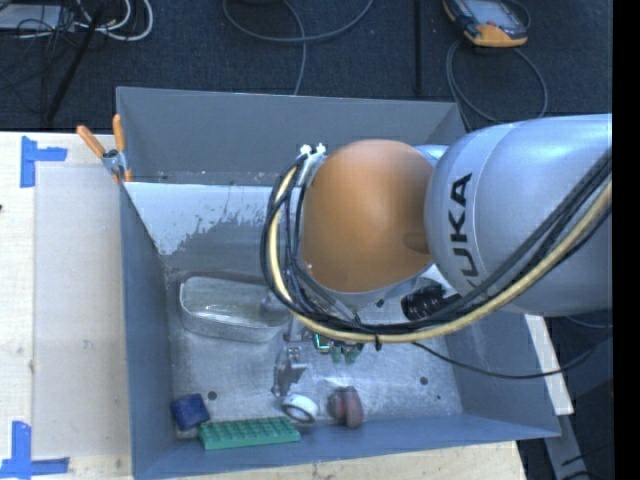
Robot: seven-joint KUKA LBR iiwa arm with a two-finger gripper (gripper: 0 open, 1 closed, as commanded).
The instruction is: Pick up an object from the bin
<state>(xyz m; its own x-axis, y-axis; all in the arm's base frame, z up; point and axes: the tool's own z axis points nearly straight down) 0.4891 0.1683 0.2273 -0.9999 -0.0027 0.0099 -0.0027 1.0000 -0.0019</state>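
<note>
My gripper (291,372) hangs below the orange wrist cover, low over the front middle of the bin floor. Just under it lies a small white round thing (299,407) with a dark centre. A brownish-red rounded lump (346,406) sits right beside that. To the gripper's left lies a clear plastic container (224,308) on its side, its right end hidden by the arm. I see nothing held in the gripper.
A green ridged flat piece (250,432) lies along the front wall, with a small blue block (188,411) at its left end. The arm and its cables cover the bin's middle and right side.
</note>
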